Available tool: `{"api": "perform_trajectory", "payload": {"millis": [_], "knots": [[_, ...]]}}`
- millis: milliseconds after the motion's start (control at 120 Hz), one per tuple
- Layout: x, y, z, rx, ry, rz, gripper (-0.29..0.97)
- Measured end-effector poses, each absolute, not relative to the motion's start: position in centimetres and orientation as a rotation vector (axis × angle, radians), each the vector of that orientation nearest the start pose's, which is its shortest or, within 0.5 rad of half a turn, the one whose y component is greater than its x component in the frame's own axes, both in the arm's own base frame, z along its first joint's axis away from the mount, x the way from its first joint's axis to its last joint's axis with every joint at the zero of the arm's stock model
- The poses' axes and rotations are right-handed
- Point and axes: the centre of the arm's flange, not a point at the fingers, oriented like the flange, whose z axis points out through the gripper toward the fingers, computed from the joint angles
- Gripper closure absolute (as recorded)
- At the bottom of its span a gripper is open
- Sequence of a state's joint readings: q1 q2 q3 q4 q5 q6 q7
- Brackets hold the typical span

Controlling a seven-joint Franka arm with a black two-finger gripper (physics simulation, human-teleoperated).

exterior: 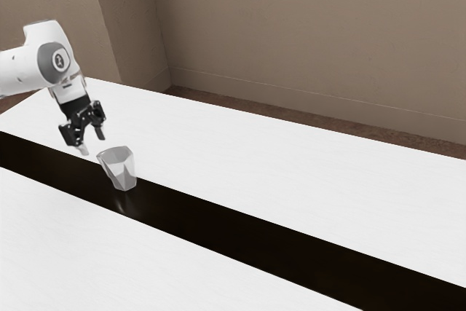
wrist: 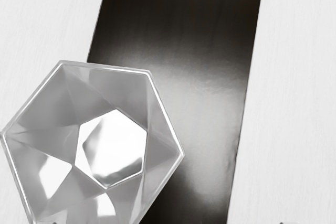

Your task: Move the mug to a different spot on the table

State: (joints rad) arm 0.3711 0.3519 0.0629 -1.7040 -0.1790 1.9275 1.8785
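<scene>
One slip worries me: at the frame's left my jaws hang spread and empty, just above-left of the faceted mug [exterior: 118, 167], upright on the tabletop's [exterior: 291, 158] dark strip [exterior: 255, 234]; closing off-centre on its slanted facets could tip it.

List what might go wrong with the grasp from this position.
1. The gripper hangs open, up and toward the exterior view's left of the mug, not over it. A straight descent could strike the rim and tip it.
2. The mug's walls are faceted and narrow toward the base, so a pinch may land on slanted faces and slip.
3. It stands free on the glossy dark strip, so a nudge might slide it.
</scene>
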Motion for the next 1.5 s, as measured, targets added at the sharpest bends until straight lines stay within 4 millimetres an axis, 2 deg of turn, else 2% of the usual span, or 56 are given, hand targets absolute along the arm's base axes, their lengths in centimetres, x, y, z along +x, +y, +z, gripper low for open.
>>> {"api": "perform_trajectory", "payload": {"millis": [108,242,658,942,1208,1367,1500], "knots": [[59.4,26.4,37.3,-2.524,2.113,-0.162,0.13],[60.1,27.3,35.4,-2.504,2.138,-0.177,0.11],[60.9,28.4,30.0,-2.585,2.099,-0.255,0.10],[61.9,29.0,27.8,-2.598,2.084,-0.266,0.10],[62.0,28.9,27.5,-2.607,2.072,-0.284,0.27],[61.8,29.1,27.5,-2.620,2.059,-0.300,0.52],[61.6,29.3,27.3,-2.640,2.039,-0.312,0.59]]}}
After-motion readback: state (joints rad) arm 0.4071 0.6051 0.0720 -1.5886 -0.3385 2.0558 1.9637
